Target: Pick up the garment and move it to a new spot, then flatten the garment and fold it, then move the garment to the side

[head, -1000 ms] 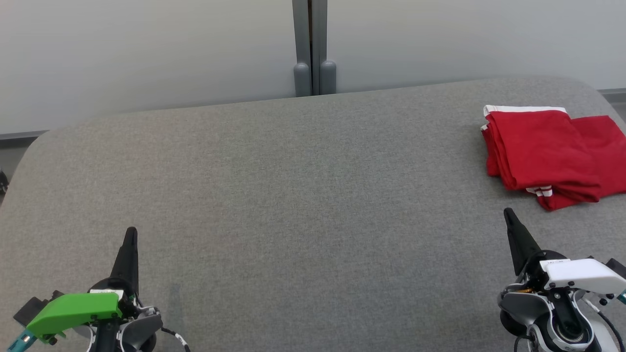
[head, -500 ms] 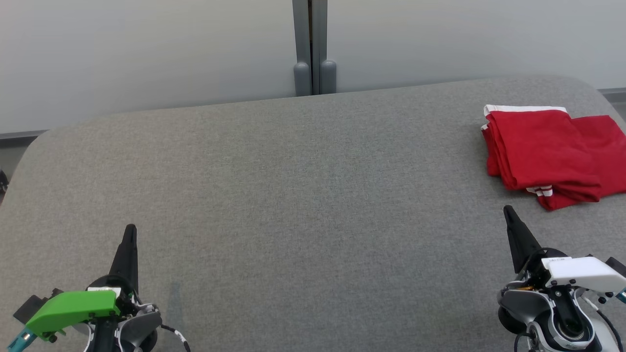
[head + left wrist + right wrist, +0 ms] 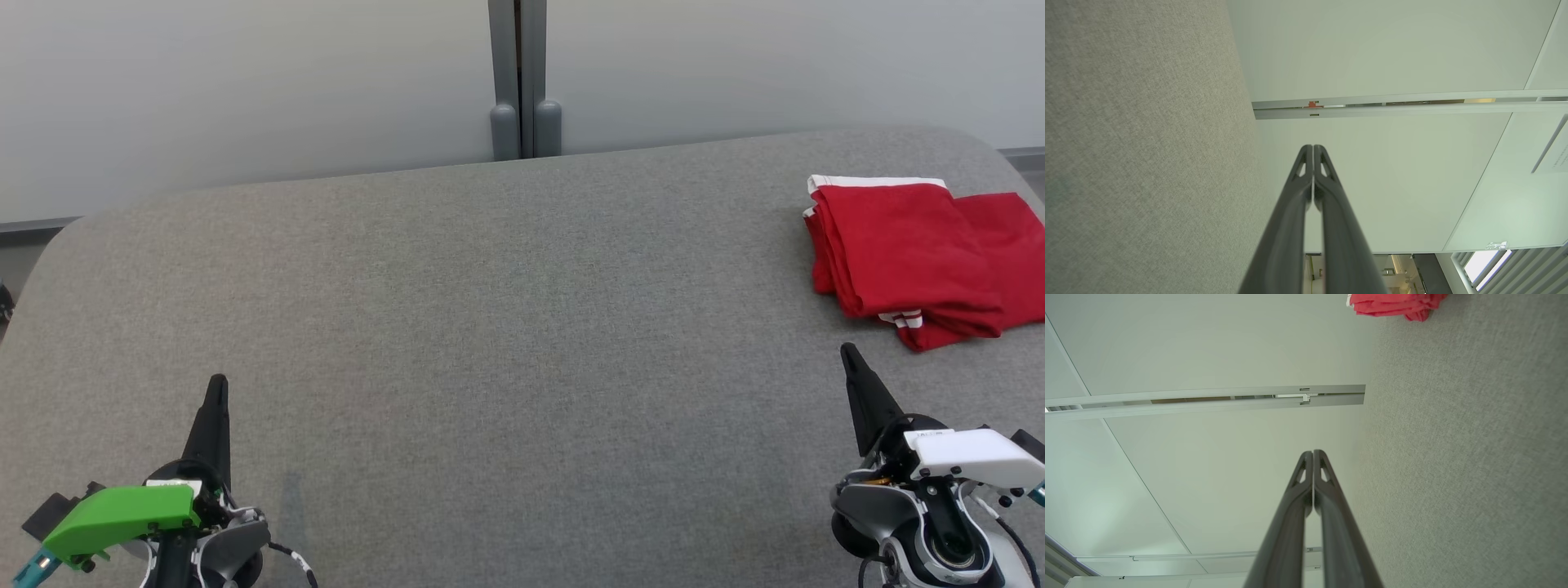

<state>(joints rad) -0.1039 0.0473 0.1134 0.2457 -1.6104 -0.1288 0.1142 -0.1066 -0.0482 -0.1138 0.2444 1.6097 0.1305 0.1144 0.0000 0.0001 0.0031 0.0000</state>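
Left claw (image 3: 217, 385) and right claw (image 3: 847, 353) both closed, empty, fingers pointing forward

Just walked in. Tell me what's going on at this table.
A two-armed robot faces a grey padded table. A red garment with white trim lies folded at the far right of the surface, with nothing touching it. The left gripper and right gripper hover at the near edge, both shut and empty. The right one is closer to the garment but apart from it.
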